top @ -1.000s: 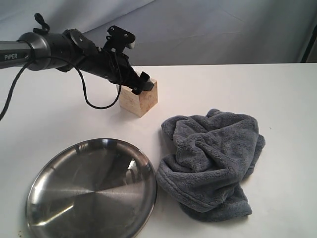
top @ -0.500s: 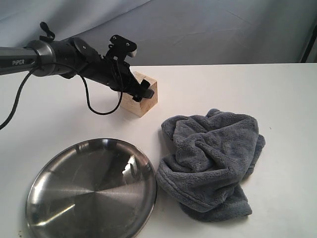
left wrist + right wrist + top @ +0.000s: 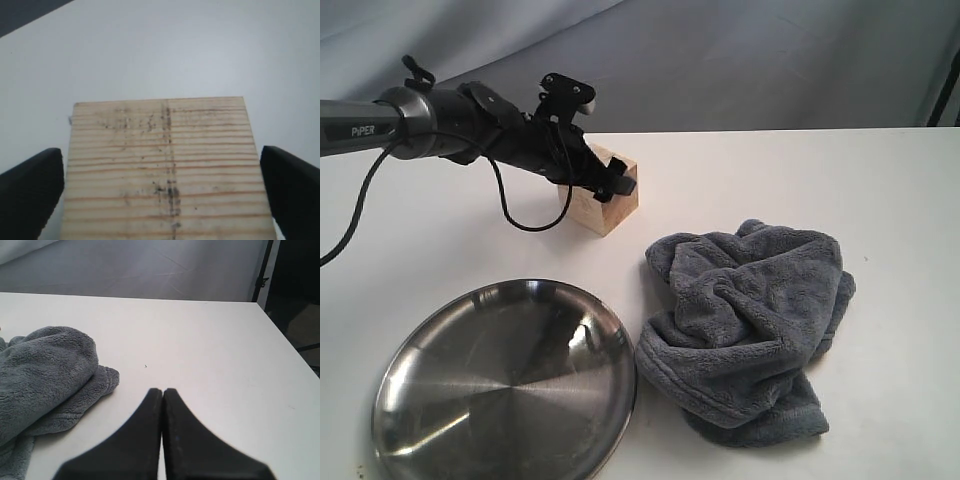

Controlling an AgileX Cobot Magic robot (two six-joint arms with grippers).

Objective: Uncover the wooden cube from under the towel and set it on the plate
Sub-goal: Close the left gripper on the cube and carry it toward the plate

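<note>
The pale wooden cube (image 3: 613, 208) stands uncovered on the white table, behind the plate and to the towel's left. My left gripper (image 3: 617, 183) has come down over it. In the left wrist view the cube (image 3: 160, 165) fills the space between the two black fingers (image 3: 30, 187), which flank its sides closely; the gripper (image 3: 162, 167) reads as open. The steel plate (image 3: 505, 385) lies at the front left with nothing on it. The crumpled grey towel (image 3: 750, 320) sits to its right. My right gripper (image 3: 163, 392) is shut on nothing, beside the towel (image 3: 45, 370).
The left arm's black cable (image 3: 525, 215) hangs in a loop just left of the cube. A grey backdrop (image 3: 770, 60) rises behind the table. The table's right edge (image 3: 280, 340) shows in the right wrist view, with a dark stand beyond it.
The left gripper has slid farther forward and down over the cube, so its fingers now sit lower along the block's sides. Cube, towel and plate have stayed put.
</note>
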